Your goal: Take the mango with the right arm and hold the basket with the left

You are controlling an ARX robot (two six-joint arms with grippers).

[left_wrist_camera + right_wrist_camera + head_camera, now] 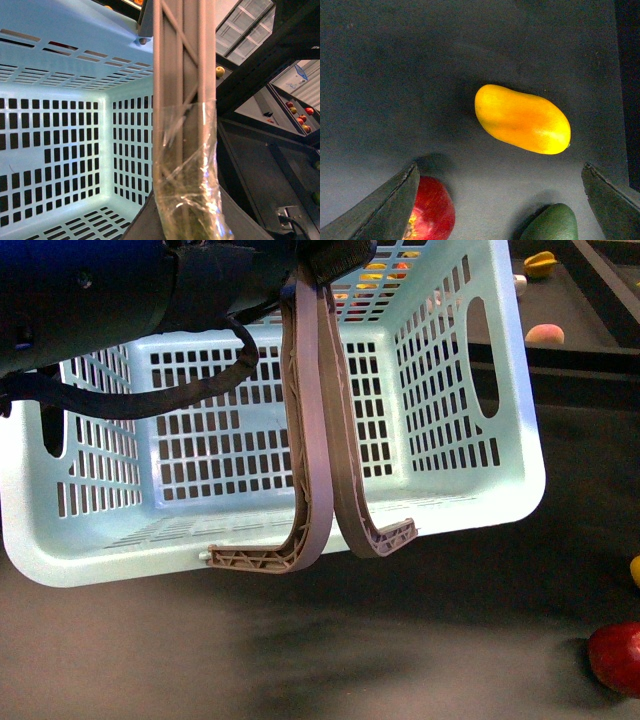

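The mango (522, 119), a smooth yellow-orange oval, lies on the dark table in the right wrist view. My right gripper (500, 168) hangs over the table, open, with its two dark fingers (385, 210) spread wide. The mango sits just beyond the fingertips and touches neither one. In the front view the light blue slotted basket (470, 430) hangs tilted in the air by its brown handles (318, 440). My left gripper (335, 260) is shut on those handles at the top. The handle (182, 100), wrapped in clear film, runs through the left wrist view. The right arm is out of the front view.
A red apple (432, 212) lies by one right finger and a dark green fruit (552, 225) lies between the fingers, near the mango. The front view shows a red apple (615, 658) at the right edge and a dark shelf behind with a yellow fruit (540, 262) and a peach-coloured one (545, 335).
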